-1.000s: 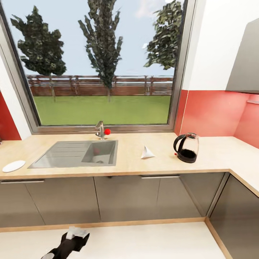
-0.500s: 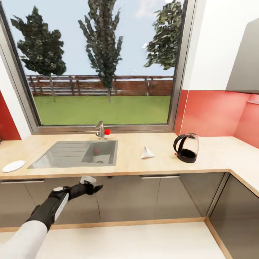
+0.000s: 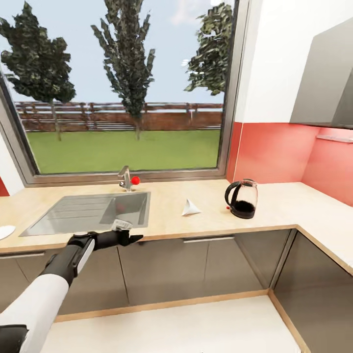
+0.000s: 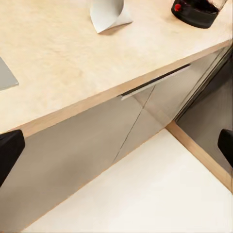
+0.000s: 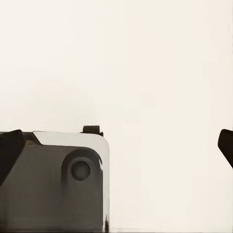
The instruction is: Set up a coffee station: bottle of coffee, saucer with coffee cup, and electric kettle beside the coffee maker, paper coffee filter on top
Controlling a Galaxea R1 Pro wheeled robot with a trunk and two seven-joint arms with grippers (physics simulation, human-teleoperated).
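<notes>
So the setup looks barely started as far as these shots go. The countertop [image 3: 274,208] has the filter [image 3: 190,208] lying loose between the sink [image 3: 88,212] and the kettle [image 3: 241,198], and a sliver of the saucer [image 3: 5,231] pokes in at the far left edge of the head view. No coffee maker, cup, bottle or shelf can be made out from here, so nothing sits beside the machine as the task wants, judging by what's on show. The left gripper [image 3: 131,238] hangs out in front of the cabinet fronts [image 3: 196,269], just below the counter's front edge near the sink's right corner, pointing toward the filter. In the left wrist view its two dark fingertips [image 4: 8,150] sit at opposite edges of the picture with nothing between them, so the jaws are spread wide and empty. That same view has the filter [image 4: 108,13] and the kettle base [image 4: 196,10] up on the wood ahead of it. The right gripper [image 5: 116,145] is spread wide too, nothing in it, aimed at pale floor with a grey bit of the robot's own body underneath. Best guess, the filter is the next grab, or maybe the kettle. Pretty much everything is left: filter onto the machine, then kettle, saucer, cup and bottle.
</notes>
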